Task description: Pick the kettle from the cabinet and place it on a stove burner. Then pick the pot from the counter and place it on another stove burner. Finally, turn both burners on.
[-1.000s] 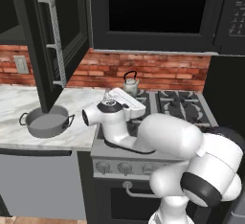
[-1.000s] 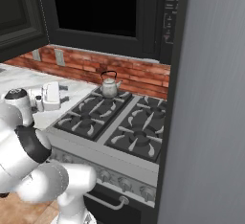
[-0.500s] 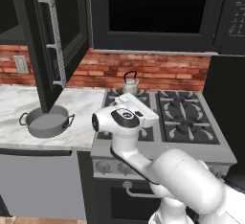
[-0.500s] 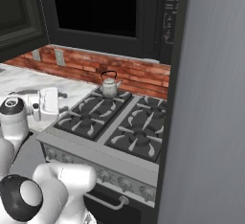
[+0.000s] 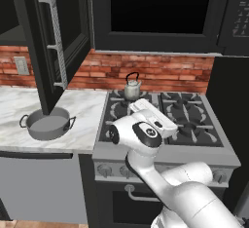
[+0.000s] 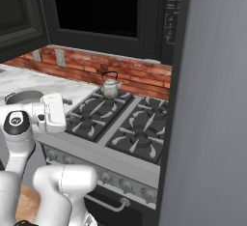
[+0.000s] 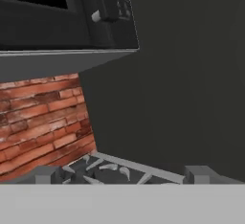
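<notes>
The small silvery kettle [image 5: 132, 87] [image 6: 110, 86] stands upright on the back left stove burner [image 5: 127, 98]. The wide grey pot [image 5: 47, 124] [image 6: 21, 97] rests on the marble counter [image 5: 87, 115] left of the range, under the cabinet's open door [image 5: 61, 42]. My white hand [image 5: 150, 116] [image 6: 53, 111] hovers above the front left burner [image 5: 121, 124], well apart from both. In the hand view the gripper [image 7: 123, 176] is open, its fingertips [image 7: 45, 174] spread wide with nothing between them, facing the right-hand dark wall and grates.
The black microwave [image 5: 155, 12] with a keypad [image 7: 117, 3] hangs over the range. A tall dark grey panel [image 6: 212, 99] bounds the stove on the right. Front knobs [image 6: 126, 185] line the steel range. A brick backsplash [image 5: 165, 73] runs behind.
My hand has swung rightwards from the counter's edge to above the stove's front left burner, and the arm has folded lower. Kettle and pot have stayed put.
</notes>
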